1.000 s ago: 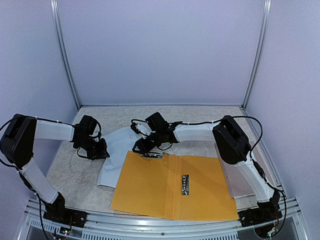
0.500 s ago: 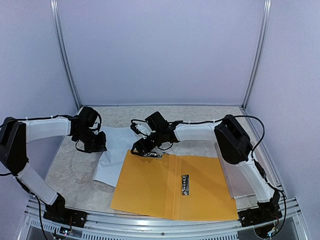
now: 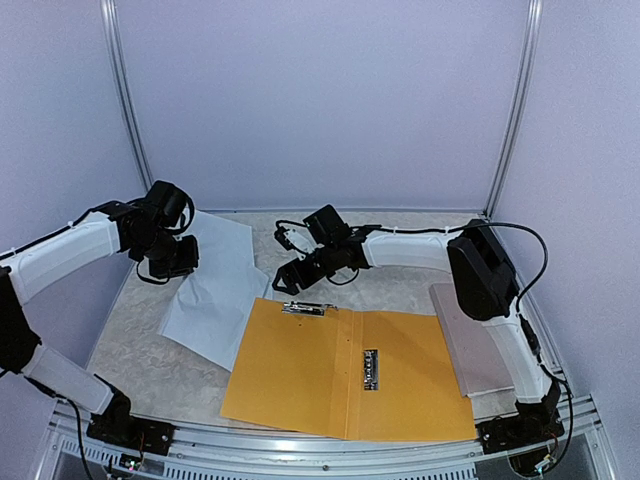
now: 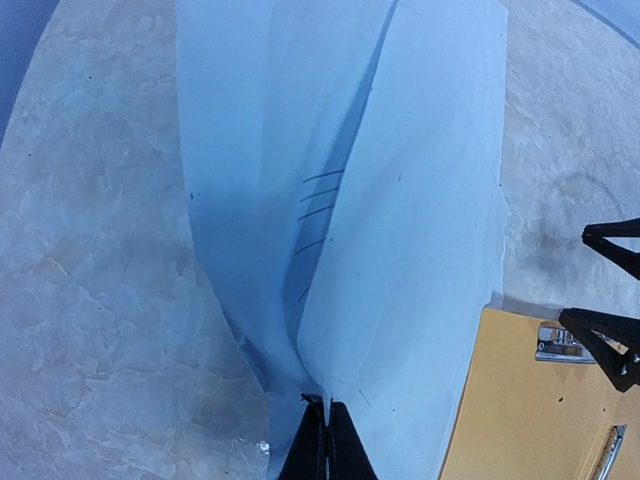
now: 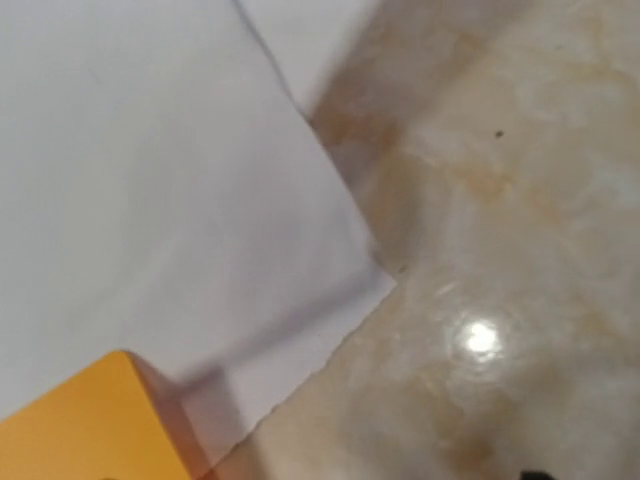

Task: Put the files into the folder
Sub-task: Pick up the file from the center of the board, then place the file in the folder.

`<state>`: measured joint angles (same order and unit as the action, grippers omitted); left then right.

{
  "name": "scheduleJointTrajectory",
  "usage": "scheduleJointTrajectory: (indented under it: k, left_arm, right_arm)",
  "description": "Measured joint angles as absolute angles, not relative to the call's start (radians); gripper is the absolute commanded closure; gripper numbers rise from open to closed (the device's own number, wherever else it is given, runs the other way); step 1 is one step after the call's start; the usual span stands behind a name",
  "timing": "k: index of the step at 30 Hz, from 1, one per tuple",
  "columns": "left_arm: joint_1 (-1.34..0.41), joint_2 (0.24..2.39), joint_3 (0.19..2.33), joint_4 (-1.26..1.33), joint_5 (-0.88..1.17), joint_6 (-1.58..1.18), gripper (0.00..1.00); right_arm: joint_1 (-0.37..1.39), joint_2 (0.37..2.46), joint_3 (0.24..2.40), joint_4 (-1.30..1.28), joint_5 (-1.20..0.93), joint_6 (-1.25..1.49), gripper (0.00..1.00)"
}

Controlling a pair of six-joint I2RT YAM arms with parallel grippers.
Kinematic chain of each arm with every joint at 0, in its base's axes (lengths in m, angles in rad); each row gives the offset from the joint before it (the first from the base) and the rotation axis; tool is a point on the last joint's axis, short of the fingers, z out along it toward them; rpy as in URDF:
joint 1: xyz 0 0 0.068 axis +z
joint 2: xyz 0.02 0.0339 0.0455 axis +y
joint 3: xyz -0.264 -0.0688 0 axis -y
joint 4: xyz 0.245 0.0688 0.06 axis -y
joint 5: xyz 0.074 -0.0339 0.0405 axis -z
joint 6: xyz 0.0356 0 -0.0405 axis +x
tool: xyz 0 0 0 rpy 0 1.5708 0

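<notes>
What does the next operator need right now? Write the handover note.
Left hand: shut on one edge of the files, lifted, with the sheets draping left of the folder.
Right hand: open and empty, poised just past the folder's far edge near its clip.
Folder: lying open and flat at the near side.
Done: files picked up, folder opened.
Left: lay the files inside the folder (none are in yet), then probably close it.

We note a robotics lab test cell: plain pale panel walls framed by silver aluminium posts, a beige marble-patterned tabletop, and two white-sleeved black robot arms bolted to a slotted aluminium rail.
</notes>
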<state>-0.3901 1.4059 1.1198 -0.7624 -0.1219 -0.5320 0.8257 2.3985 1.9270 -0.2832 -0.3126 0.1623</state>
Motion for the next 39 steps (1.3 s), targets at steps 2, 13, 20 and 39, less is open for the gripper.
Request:
scheduleJointTrajectory:
  k: [2,13,20,39]
  left_arm:
    - [-0.400,1.389,1.153,-0.804,-0.163,-0.532,1.00]
    - [-0.427,1.195,1.240,-0.888,-0.201,-0.530,1.00]
    - [-0.427,1.172,1.234,-0.887,-0.072,-0.542,1.00]
    - [-0.710,1.294,1.045,-0.788,0.256,-0.548,1.00]
  right_arm:
    - [0.823,2.383,1.917,-0.284,-0.305,0.163,0.15]
    - [0.811,2.357,1.880,-0.287,-0.279,0.163,0.16]
    - [0.786,2.292,1.762,-0.299,-0.223,0.178,0.16]
    - [0.620,1.870,1.409,-0.353,-0.101,0.143,0.13]
